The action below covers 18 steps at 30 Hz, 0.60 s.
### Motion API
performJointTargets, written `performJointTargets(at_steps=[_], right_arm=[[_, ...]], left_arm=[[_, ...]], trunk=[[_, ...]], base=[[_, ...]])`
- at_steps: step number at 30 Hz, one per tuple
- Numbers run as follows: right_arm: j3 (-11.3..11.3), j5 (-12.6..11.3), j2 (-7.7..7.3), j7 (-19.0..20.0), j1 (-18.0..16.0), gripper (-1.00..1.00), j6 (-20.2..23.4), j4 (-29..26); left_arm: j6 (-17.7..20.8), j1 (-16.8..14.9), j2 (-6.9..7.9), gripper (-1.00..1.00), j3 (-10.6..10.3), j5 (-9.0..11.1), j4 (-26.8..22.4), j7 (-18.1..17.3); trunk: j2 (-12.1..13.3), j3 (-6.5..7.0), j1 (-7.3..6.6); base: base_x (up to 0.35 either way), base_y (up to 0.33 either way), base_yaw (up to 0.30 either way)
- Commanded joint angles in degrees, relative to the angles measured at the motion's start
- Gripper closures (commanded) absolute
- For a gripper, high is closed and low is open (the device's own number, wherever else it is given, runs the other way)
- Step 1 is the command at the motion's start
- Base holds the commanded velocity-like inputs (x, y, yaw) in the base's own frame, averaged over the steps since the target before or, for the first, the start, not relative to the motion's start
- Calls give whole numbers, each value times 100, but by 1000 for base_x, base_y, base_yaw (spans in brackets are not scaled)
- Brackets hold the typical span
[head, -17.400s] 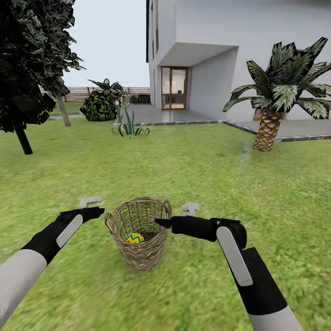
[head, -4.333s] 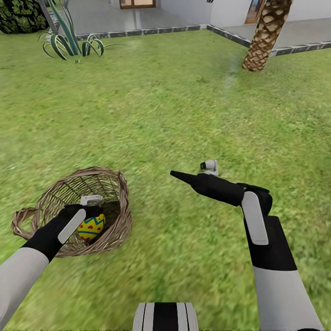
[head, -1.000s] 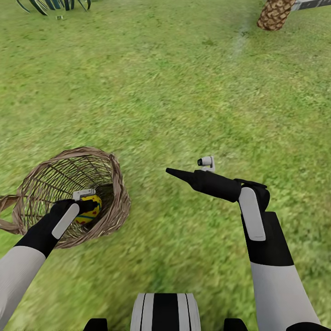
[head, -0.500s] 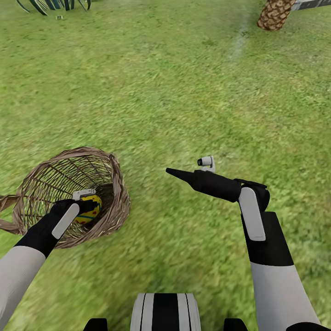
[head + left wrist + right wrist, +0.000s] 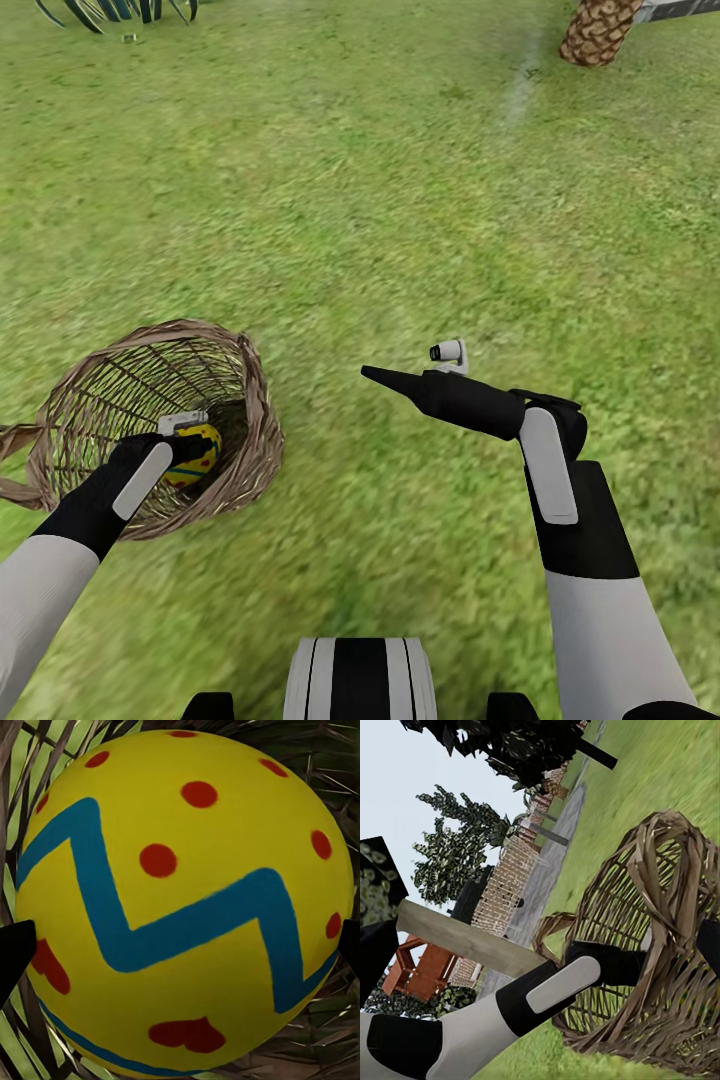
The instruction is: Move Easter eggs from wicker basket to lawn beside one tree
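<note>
The wicker basket (image 5: 150,420) stands upright on the lawn (image 5: 400,200) at the lower left and also appears in the right wrist view (image 5: 660,945). My left gripper (image 5: 190,447) reaches into it and stands open. One yellow Easter egg (image 5: 203,445) with red dots and a blue zigzag (image 5: 180,900) sits between its fingertips (image 5: 11,956), which flank the egg's sides. The other eggs are hidden. My right gripper (image 5: 372,374) hovers open over the grass to the right of the basket, holding nothing. A pale leaning tree trunk (image 5: 465,937) rises far behind the basket.
A scaly palm trunk (image 5: 598,30) stands at the far right and a spiky plant (image 5: 110,8) at the far left. Open grass stretches between them. Dark trees, a brick wall (image 5: 502,892) and a paved strip lie beyond the basket. My base (image 5: 360,680) is below.
</note>
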Motion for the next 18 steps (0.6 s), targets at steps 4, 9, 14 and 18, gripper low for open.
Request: performJointTargets(at_steps=[4, 9, 14, 18], right_arm=[[-5, 22, 3, 26, -1, -100, 21, 0], [-5, 25, 3, 26, 0, -100, 21, 0], [-5, 26, 3, 26, 0, -100, 21, 0], [-4, 27, 1, 26, 0, -100, 21, 0]], left_arm=[[-69, 3, 6, 100, -33, 270, 261, 30], [-70, 3, 6, 100, -34, 270, 261, 36], [-71, 3, 6, 100, -40, 265, 261, 36], [-71, 3, 6, 100, -50, 262, 261, 39]], trunk=[[0, -4, 2], [0, -4, 2], [0, -4, 2], [0, -4, 2]], base=[[0, 0, 0], [0, 0, 0], [0, 0, 0], [0, 0, 0]])
